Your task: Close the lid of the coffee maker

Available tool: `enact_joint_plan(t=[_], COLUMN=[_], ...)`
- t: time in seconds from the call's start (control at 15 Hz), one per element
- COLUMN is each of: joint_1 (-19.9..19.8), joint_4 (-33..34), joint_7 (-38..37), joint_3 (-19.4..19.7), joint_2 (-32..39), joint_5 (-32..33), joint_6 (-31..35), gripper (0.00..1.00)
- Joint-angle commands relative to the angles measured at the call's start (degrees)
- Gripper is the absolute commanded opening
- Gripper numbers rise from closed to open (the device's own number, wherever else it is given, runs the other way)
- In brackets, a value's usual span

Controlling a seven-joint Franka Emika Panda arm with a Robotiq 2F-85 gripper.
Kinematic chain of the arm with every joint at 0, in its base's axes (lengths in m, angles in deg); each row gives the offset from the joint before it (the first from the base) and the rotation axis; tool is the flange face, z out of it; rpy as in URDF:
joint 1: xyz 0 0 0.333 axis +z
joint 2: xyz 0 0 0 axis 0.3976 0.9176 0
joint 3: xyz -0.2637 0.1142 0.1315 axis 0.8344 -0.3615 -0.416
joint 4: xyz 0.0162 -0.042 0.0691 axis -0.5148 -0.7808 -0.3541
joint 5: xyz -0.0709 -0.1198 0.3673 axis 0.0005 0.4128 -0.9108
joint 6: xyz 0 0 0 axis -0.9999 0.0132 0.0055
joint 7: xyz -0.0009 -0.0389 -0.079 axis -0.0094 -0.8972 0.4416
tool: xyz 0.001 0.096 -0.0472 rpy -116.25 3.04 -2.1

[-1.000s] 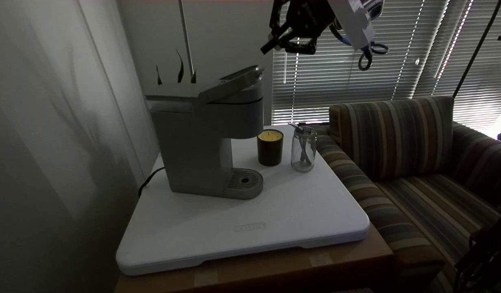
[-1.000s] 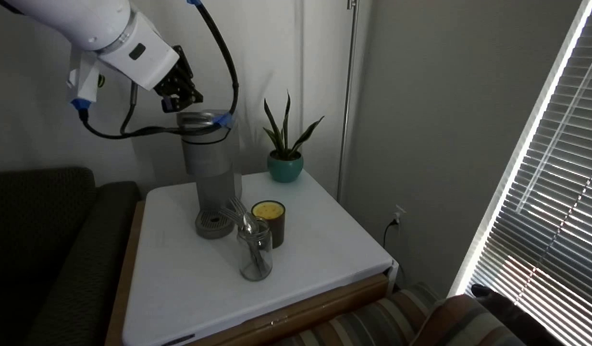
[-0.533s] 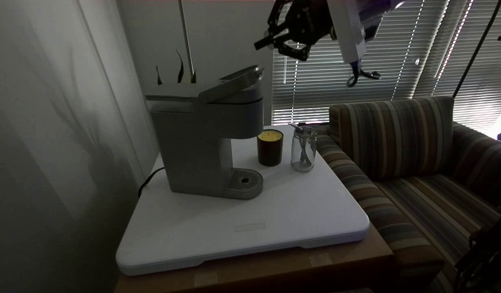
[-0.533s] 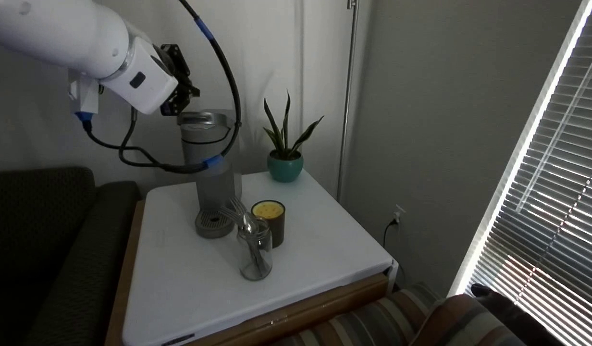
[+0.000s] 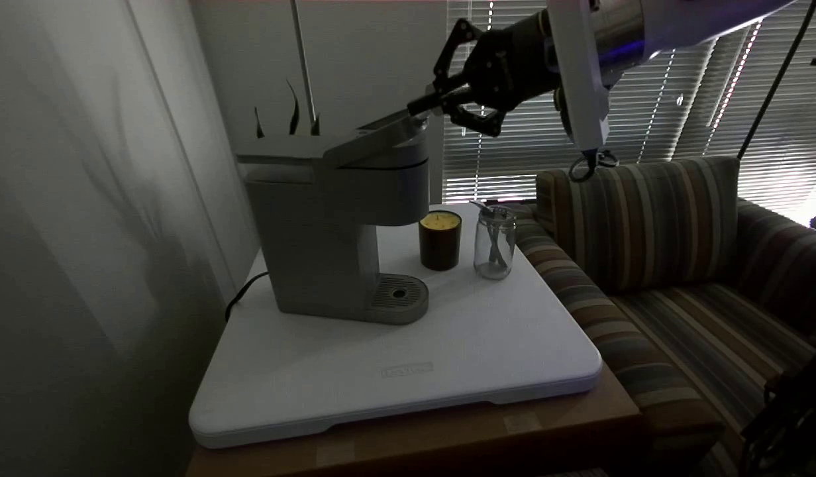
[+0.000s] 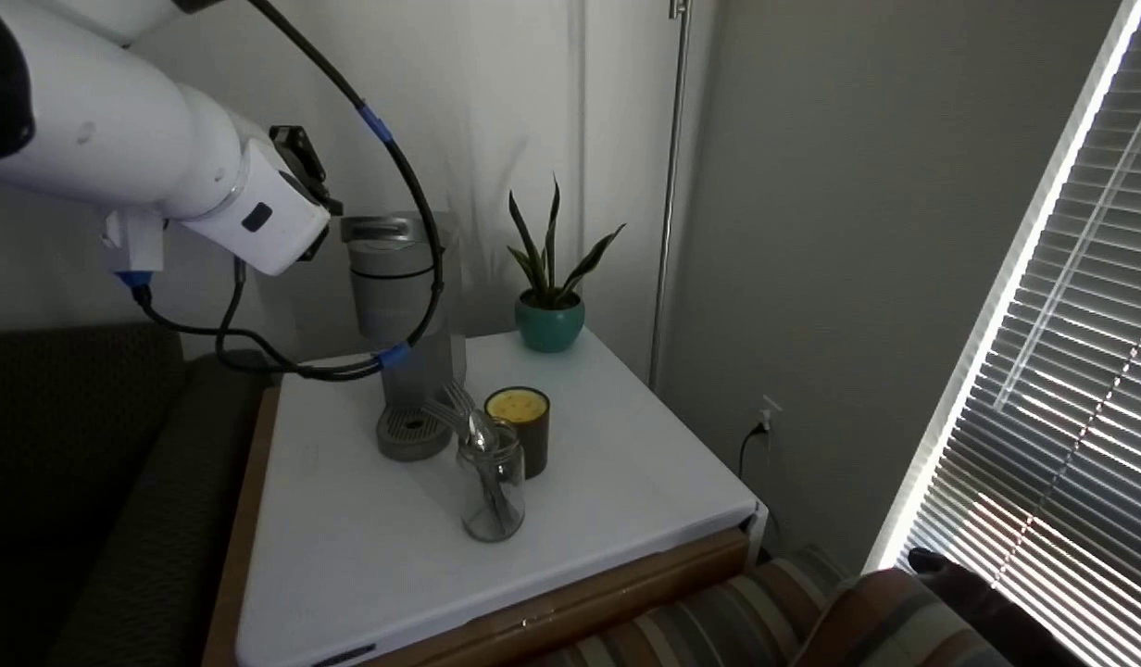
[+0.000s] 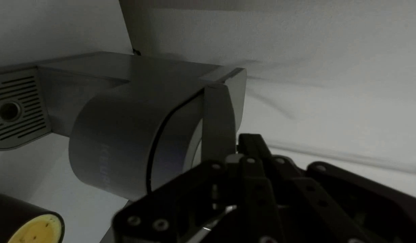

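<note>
The gripper, fingers together, sits at the raised front edge of the lid on the coffee maker, well clear of the glass jar; contact is unclear. In an exterior view the cropped arm partly hides it.

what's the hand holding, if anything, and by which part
Nothing is held: the hand is shut and empty, its tip at the front edge of the coffee maker lid.

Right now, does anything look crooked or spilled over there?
The lid of the coffee maker tilts up at the front instead of lying flat, so it looks partly open. I see no spill.
</note>
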Motion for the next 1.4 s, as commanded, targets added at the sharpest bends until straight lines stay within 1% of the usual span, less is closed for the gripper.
enact_joint_plan(t=[0.0, 0.4, 0.53, 0.87, 1.07, 1.27, 1.33], joint_1=[-3.22, -5.27, -5.59, -5.82, -6.34, -6.89, -5.17], joint_4=[-3.02, -5.77, -5.97, -5.17, -4.26, -2.65, -1.98], joint_7=[0.42, 1.84, 1.63, 0.12, 1.76, 3.12, 4.1], joint_3=[-1.65, -1.61, -1.73, -2.28, -2.72, -3.29, -1.72], joint_2=[-1.86, -2.58, -2.79, -5.09, -6.13, -5.15, -4.33], joint_5=[1.31, -0.82, -0.6, 2.54, 3.34, 2.98, 2.34], joint_6=[-1.45, -1.95, -2.19, -1.33, -0.52, 1.17, 1.47], gripper=[0.0, 0.0, 0.0, 0.0, 0.0, 0.0, 0.0])
